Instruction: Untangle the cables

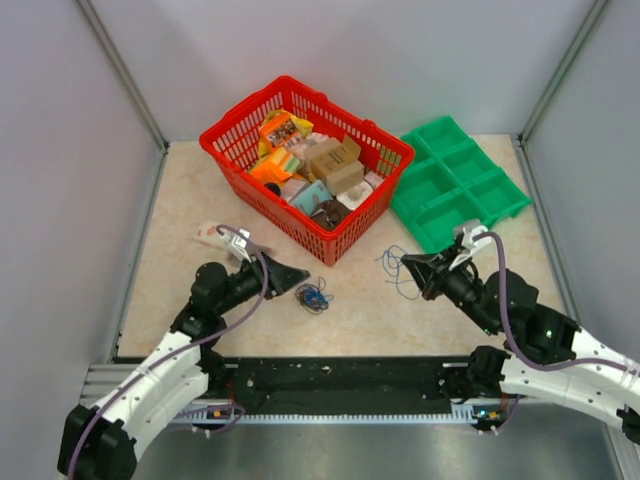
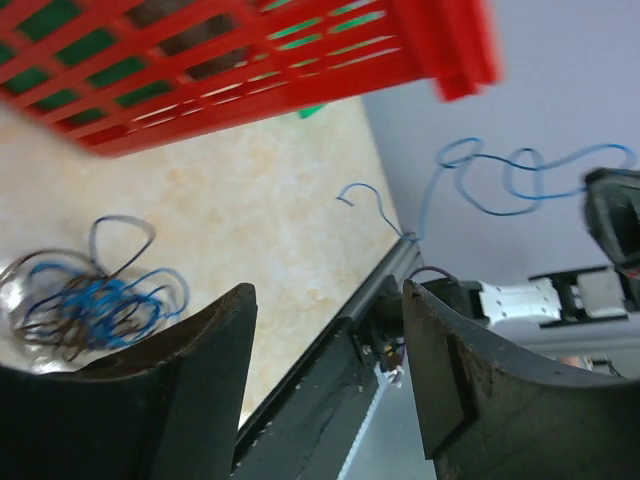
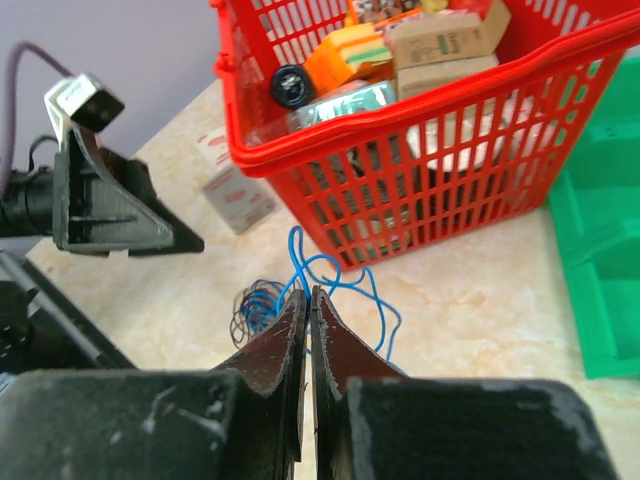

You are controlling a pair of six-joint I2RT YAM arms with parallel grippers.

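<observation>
Cables: thin, string-like wires, dark and blue, in two lots, one on the table and one held up by the right claw.
Tangle: a small knotted clump of blue and dark loops, lying flat on the table in front of the red basket, just beyond the left claw's tips.
Blue strand: a single wire well apart from the clump, over on the right. It hangs down from the right claw's tips and curls in slack loops towards the basket.
Left claw: fingers spread wide with nothing between them, beside the clump and not touching it.
Right claw: fingers pressed together, pinching the blue strand at their tips.
Weight: probably next to nothing; a lifted strand will likely drag the rest along with it.
Stiffness: limp, though the loops hold their curl, so they may spring back and snag again.
Grip risk: thin and smooth-looking, so a strand could slip through a loose pinch, and a sharp tug may tighten the knots.
Where to hold: one outer loop at the clump's edge, where a single wire stands clear, not the dense middle.
Pull: gentle and sideways, away from the basket's mesh.
</observation>
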